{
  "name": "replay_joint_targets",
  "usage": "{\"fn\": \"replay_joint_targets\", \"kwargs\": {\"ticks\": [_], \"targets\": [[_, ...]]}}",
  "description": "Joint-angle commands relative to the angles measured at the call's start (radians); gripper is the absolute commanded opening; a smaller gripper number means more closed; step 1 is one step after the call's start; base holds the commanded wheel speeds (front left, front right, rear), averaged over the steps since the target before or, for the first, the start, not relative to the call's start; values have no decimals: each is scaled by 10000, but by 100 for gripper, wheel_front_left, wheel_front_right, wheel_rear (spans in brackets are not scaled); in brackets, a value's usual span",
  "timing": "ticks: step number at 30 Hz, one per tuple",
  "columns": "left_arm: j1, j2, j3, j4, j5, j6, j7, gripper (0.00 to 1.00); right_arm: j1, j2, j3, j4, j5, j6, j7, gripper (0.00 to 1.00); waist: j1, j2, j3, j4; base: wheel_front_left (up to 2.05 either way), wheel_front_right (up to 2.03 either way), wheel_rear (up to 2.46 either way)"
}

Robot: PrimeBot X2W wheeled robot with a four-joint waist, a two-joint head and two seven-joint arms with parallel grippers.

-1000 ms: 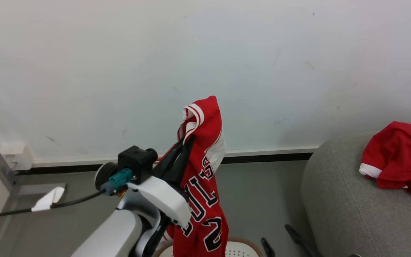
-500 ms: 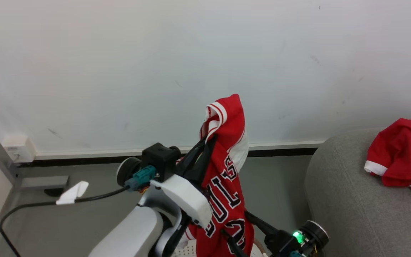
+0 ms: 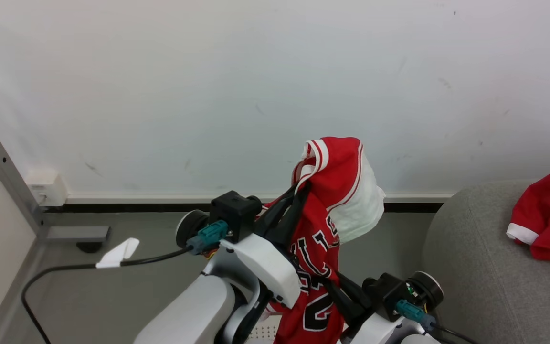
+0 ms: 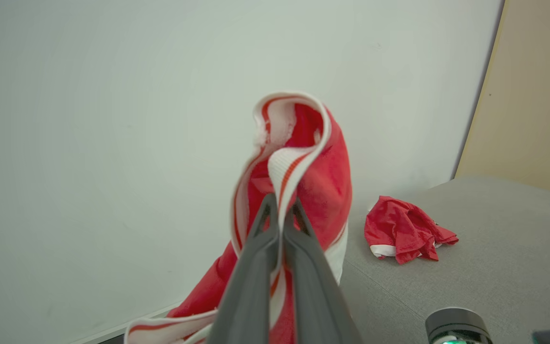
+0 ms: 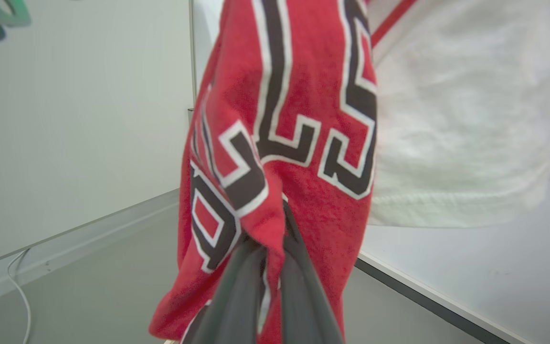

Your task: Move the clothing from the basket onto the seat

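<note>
**Head view.** The held jersey, red with white stripe trim and a white side panel, hangs sideways, one side edge up. The left gripper is clamped on the trim at the top. The right gripper pinches the lower cloth, its fingertips buried in folds. Black, white-edged lettering is broken by creases; a "2" low on the cloth and part of "BULLS" read. A sliver of perforated laundry basket is cut off by the bottom edge. A second jersey lies crumpled on the grey sofa, cropped at the right. A black cable carries a white tag.

**Left wrist view.** The left gripper has both fingers pressed together on the striped trim of the held jersey. The second jersey rests on the sofa, well apart.

**Right wrist view.** The right gripper is closed on red fabric of the held jersey. Large characters fill the cloth, cropped and only partly readable.
</note>
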Motion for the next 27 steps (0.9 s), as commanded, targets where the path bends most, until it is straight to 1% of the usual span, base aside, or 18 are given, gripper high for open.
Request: {"fn": "replay_joint_targets", "kwargs": {"ticks": [1, 6, 7, 9, 10, 11, 12, 13, 21, 27], "targets": [[23, 74, 28, 14, -46, 50, -92, 0, 43, -38, -106, -4, 7, -30, -62, 0, -1, 0, -1, -18, 0, 0, 0], [200, 197, 134, 207, -110, 154, -168, 0, 252, -31, -635, -175, -88, -30, -59, 0, -1, 0, 1, -181, 0, 0, 0], [229, 214, 148, 248, -121, 166, -214, 3, 277, -30, -720, -213, -96, -30, -56, 0, -1, 0, 6, -222, 0, 0, 0], [296, 248, 141, 305, -152, 168, -253, 15, 338, -32, -964, -277, -165, -30, -52, 0, -1, 0, 20, -307, 0, 0, 0], [324, 267, 144, 336, -151, 168, -256, 29, 391, -31, -1097, -304, -167, -30, -52, 0, -1, 0, 19, -352, 0, 0, 0], [351, 287, 135, 365, -156, 169, -275, 47, 431, -31, -1218, -345, -199, -30, -52, 0, -1, 0, 18, -394, 0, 0, 0], [376, 302, 112, 393, -155, 156, -300, 92, 448, -31, -1394, -395, -237, -30, -53, 0, -1, 0, 23, -428, 0, 0, 0], [400, 316, 90, 420, -156, 134, -328, 100, 461, -30, -1527, -466, -260, -30, -51, 0, -1, 0, 31, -457, 0, 0, 0], [662, 442, -142, 543, -189, -68, -392, 100, 709, -77, -2925, -785, -667, -30, -52, 0, -1, 0, 116, -741, 0, 0, 0], [924, 432, -449, 579, -263, -253, -320, 100, 795, -484, -4083, -1164, -898, -30, -54, 0, -1, 0, 226, -998, 0, 0, 0]]}}
